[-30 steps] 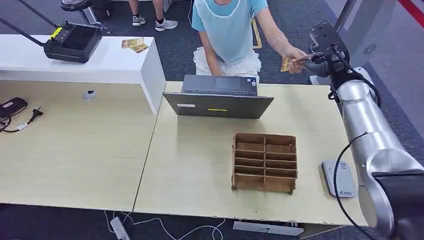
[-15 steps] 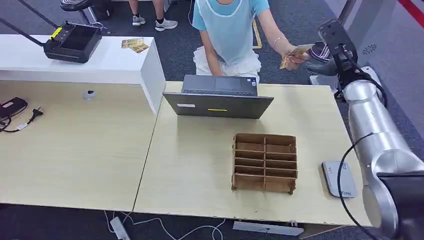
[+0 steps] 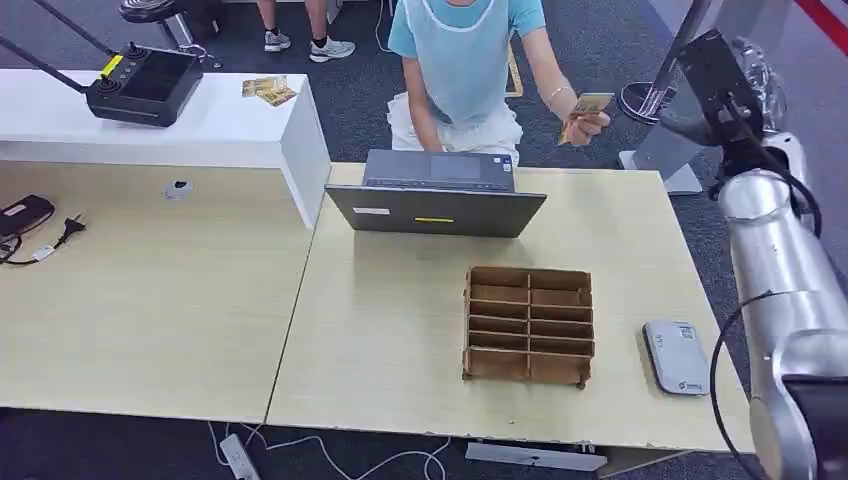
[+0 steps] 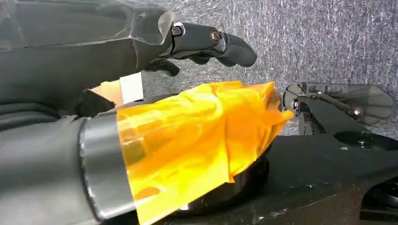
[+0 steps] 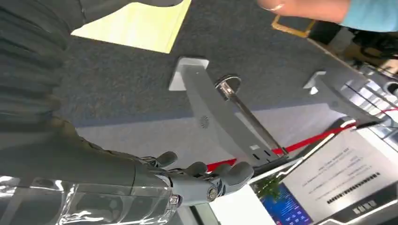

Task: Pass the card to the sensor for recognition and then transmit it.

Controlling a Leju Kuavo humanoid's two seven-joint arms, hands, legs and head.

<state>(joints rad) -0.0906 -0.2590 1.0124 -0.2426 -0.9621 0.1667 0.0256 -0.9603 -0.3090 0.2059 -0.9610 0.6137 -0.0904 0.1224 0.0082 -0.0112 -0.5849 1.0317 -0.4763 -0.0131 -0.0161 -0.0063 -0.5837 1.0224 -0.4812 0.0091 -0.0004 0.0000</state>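
Small update: a second ago my right hand was right up against the person's hand. Now it's swung out past the table's far right corner, and the card is still in their fingers, up beyond the far edge. My fingers look loosely curled, but I'm not pinching anything. The left hand hangs slack and empty. The reader waits by the near right corner, and I reckon the handover is settled.
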